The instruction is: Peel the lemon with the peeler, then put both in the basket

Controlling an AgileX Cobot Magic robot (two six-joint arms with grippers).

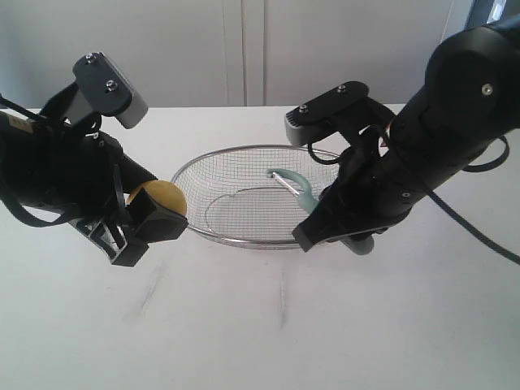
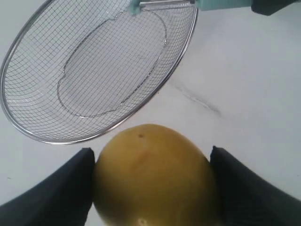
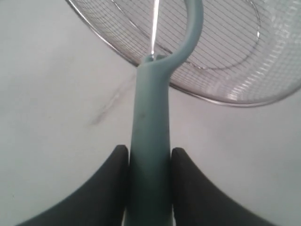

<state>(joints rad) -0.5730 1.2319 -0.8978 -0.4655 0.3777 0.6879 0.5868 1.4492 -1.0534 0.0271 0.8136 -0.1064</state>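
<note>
White table (image 1: 325, 325), lemon (image 1: 165, 197) clamped in left hand (image 2: 151, 162), peeler (image 1: 299, 185) in right hand (image 3: 149, 155)

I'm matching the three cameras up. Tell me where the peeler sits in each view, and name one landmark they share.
Exterior view: the peeler is right of centre, its head over the right side of the basket.
Left wrist view: only a strip of the peeler shows at the picture's top edge.
Right wrist view: the peeler runs up the picture's centre, head over the mesh.
Shared landmark: the basket's metal rim.
</note>
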